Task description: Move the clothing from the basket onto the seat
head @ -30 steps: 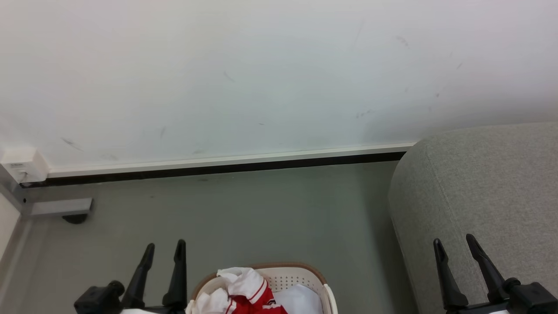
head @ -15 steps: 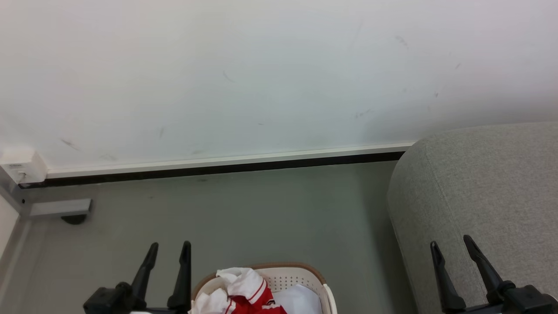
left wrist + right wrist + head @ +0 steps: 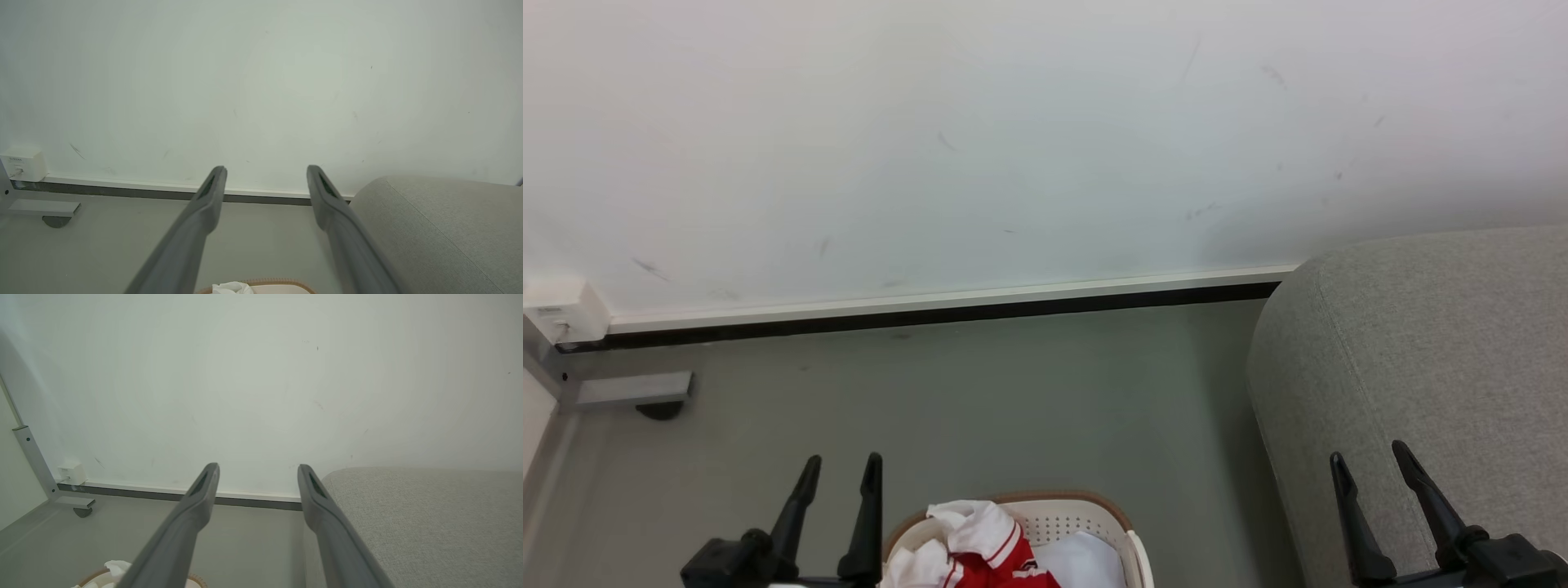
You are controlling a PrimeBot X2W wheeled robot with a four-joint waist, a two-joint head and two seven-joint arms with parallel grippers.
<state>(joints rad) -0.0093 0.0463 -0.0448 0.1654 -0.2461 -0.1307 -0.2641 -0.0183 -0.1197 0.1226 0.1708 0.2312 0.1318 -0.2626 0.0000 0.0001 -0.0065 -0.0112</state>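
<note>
Left tool [image 3: 843, 459], right tool [image 3: 1366, 451] wide, empty; basket [image 3: 1072, 523], clothing [image 3: 995, 541] cut off below.

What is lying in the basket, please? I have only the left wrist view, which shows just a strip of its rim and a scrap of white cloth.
Observer: The head view shows the clothing, red with white stripes, piled in the left part of the basket.
Operator: Thank you. Is anything else in there?
Observer: Yes, plain white padding lies to the right of the red pile.
Operator: And where is the other arm?
Observer: The right gripper is open and empty. In the head view it shows against the seat.
</note>
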